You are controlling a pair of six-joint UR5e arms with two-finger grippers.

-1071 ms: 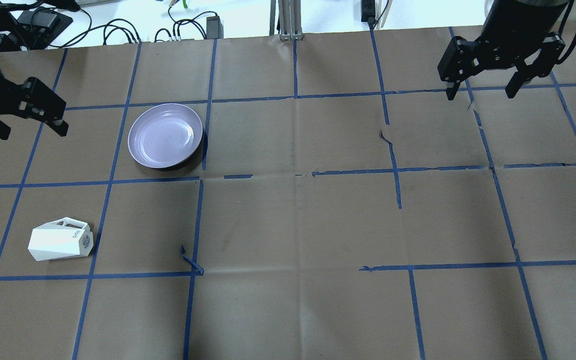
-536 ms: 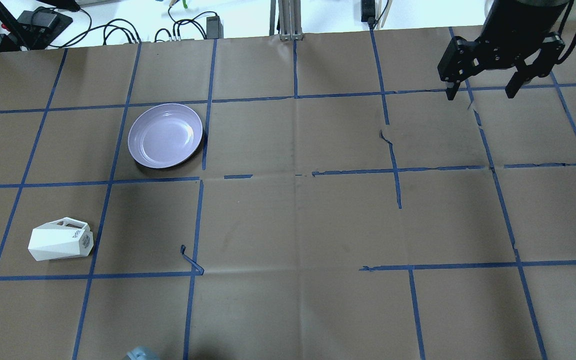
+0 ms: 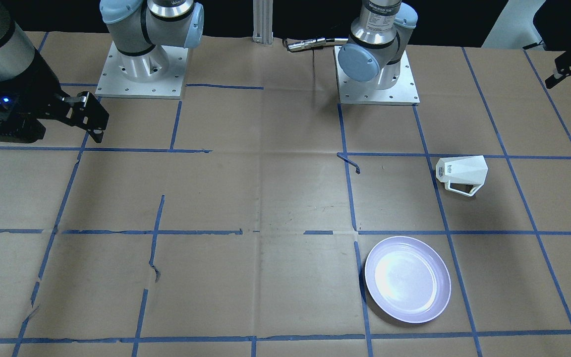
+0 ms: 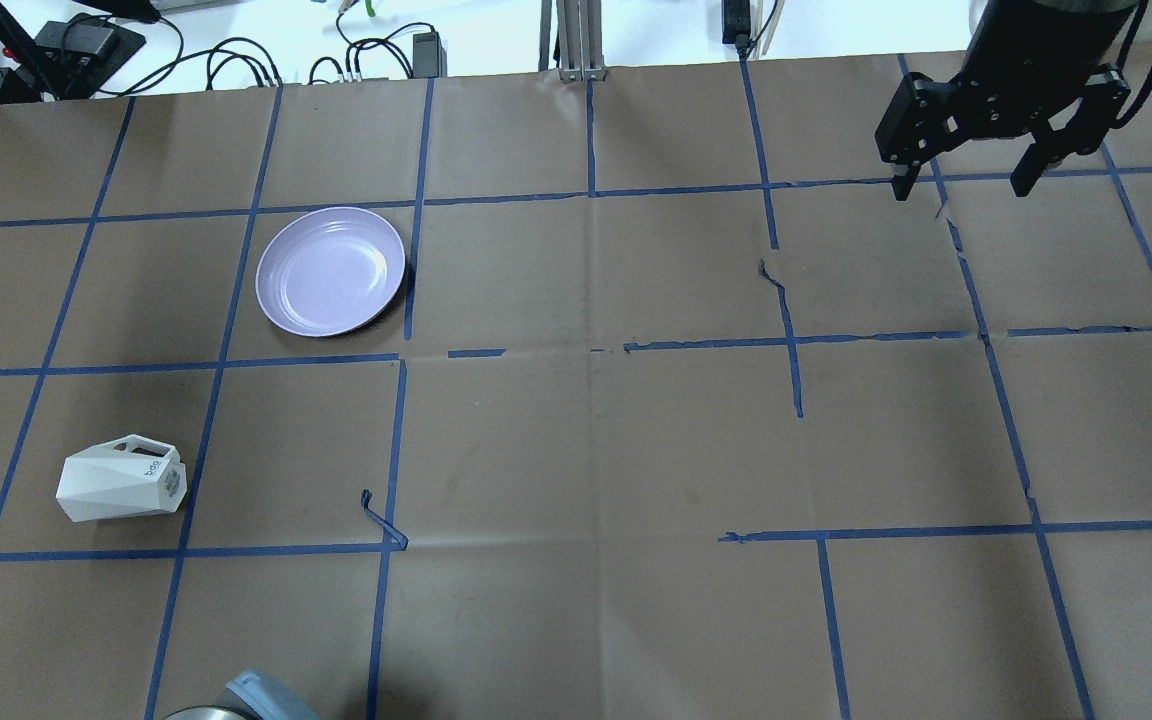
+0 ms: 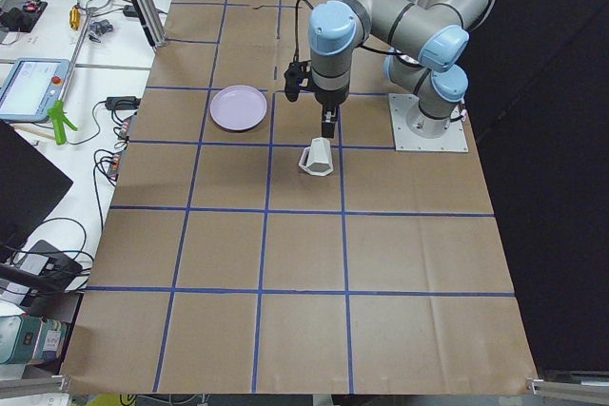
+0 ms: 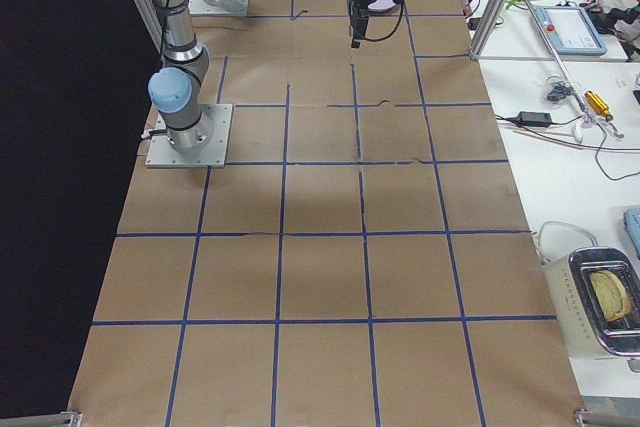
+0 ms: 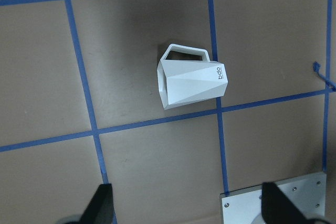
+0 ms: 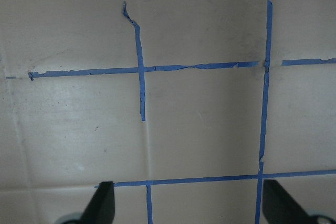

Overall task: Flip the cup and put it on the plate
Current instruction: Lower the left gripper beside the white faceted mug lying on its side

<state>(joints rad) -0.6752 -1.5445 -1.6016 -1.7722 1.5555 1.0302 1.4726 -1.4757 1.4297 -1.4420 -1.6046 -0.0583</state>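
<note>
Your left gripper (image 7: 189, 205) hangs wide open and empty over the small white faceted cup (image 4: 121, 480). The cup lies on its side at about 7 o'clock from the round, glossy lavender plate (image 4: 331, 272). Your right gripper (image 4: 962, 183) is also spread wide, holding nothing.

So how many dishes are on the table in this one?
2. The cup sits on the robot's left side, nearer its base; the plate lies farther out, empty. None seems hidden.
</note>
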